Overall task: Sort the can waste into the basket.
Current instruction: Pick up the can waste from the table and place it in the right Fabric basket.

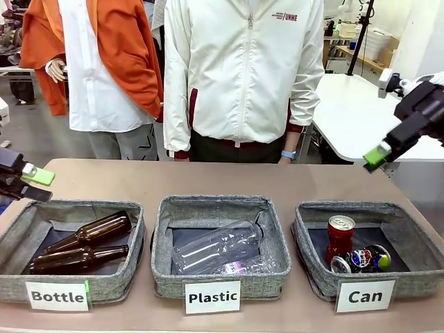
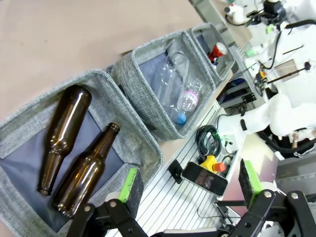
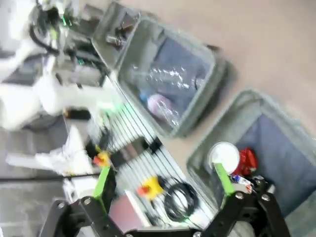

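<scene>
Front view: three grey baskets sit in a row on the brown table [image 1: 208,177]. The one at 3 o'clock has a white label that says "Can" [image 1: 365,296]. This is the Can basket [image 1: 312,239]. Both cans are inside it. The red can [image 1: 340,238] stands up with its silver top showing. The dark blue can [image 1: 364,260] is squashed and lies on its side, touching the red can, at about 5 o'clock from it.

The middle basket says "Plastic" [image 1: 213,297] and holds clear plastic bottles [image 1: 218,248]. The basket at 9 o'clock says "Bottle" [image 1: 58,296] and holds two brown glass bottles [image 1: 87,243] lying down.

The left gripper [image 1: 31,182] hangs at 9 o'clock, above the far corner of the Bottle basket. It holds nothing. In the left wrist view its green pads stand wide apart with nothing between them.

The right gripper [image 1: 378,156] hangs up high at 2 o'clock, well above the Can basket. The right wrist view is blurry, but its pads stand wide apart with nothing between them.

A person in a white jacket [image 1: 243,69] stands at 12 o'clock, behind the table.
</scene>
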`<state>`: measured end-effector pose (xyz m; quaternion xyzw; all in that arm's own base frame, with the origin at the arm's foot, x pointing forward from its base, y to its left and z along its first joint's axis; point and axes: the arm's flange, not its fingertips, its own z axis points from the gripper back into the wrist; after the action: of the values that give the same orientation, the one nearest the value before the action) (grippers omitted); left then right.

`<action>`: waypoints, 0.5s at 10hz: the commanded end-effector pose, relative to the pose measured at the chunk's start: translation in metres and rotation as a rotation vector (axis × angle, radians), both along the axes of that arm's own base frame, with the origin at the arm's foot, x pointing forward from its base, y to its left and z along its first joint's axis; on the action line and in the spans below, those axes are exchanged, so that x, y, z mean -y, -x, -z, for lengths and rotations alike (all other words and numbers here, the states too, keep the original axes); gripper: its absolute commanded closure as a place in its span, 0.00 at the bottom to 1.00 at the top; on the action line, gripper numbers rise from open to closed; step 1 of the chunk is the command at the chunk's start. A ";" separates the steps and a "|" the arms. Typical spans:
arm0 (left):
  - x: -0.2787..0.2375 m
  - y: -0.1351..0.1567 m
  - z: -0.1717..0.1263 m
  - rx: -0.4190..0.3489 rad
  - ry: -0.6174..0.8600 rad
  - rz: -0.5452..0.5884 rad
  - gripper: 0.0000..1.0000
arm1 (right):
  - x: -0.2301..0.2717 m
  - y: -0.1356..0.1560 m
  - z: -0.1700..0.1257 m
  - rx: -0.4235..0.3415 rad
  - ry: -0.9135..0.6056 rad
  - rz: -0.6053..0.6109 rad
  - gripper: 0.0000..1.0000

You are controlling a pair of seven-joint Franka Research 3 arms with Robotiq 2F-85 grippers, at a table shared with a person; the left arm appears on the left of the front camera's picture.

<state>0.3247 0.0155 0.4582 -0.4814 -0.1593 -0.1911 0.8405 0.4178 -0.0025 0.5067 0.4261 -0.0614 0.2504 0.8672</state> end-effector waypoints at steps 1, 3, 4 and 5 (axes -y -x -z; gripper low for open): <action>-0.002 0.003 0.000 -0.007 0.002 0.008 0.00 | 0.003 0.005 0.017 -0.014 -0.623 0.943 0.00; -0.002 0.003 0.000 -0.007 0.002 0.008 0.00 | 0.024 0.008 0.028 -0.047 -0.628 1.050 0.00; -0.002 0.003 0.000 -0.007 0.002 0.008 0.00 | 0.024 0.008 0.030 -0.030 -0.594 1.034 0.00; -0.002 0.003 0.000 -0.007 0.002 0.008 0.00 | 0.033 -0.001 0.029 -0.151 -0.244 0.409 0.00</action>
<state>0.3246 0.0155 0.4582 -0.4815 -0.1594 -0.1911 0.8404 0.4155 -0.0464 0.4697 0.5444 -0.1456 -0.0472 0.8248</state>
